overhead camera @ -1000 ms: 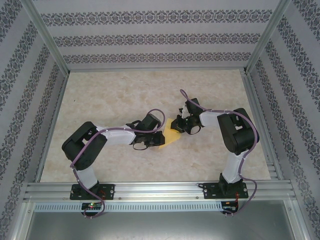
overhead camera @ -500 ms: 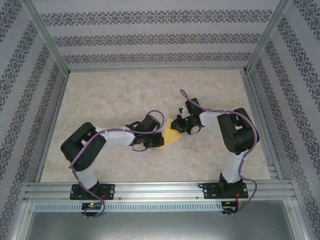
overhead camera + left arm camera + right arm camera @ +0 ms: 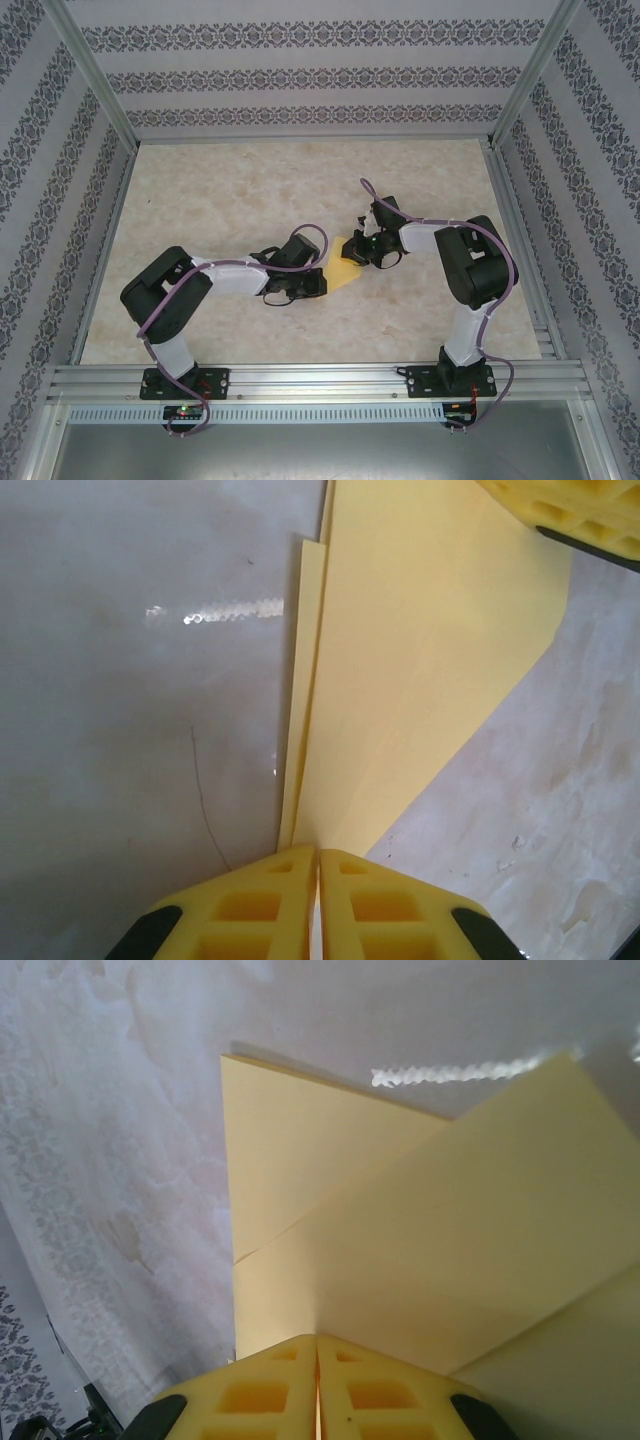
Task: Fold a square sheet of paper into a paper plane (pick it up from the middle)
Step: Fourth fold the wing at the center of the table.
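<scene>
Bright, even light — tabletop (image 3: 100, 730) glare streaks, perhaps overhead.

The square sheet of paper (image 3: 344, 271) is plain yellow and already creased into overlapping layers, with one straight folded edge running diagonally across a lower flap and a thin stack of edges along one side. It sits over the tabletop (image 3: 250, 190) just right of its middle, in the nearer half. The left gripper (image 3: 318, 865) and the right gripper (image 3: 318, 1348) press down on it at opposite ends.
</scene>
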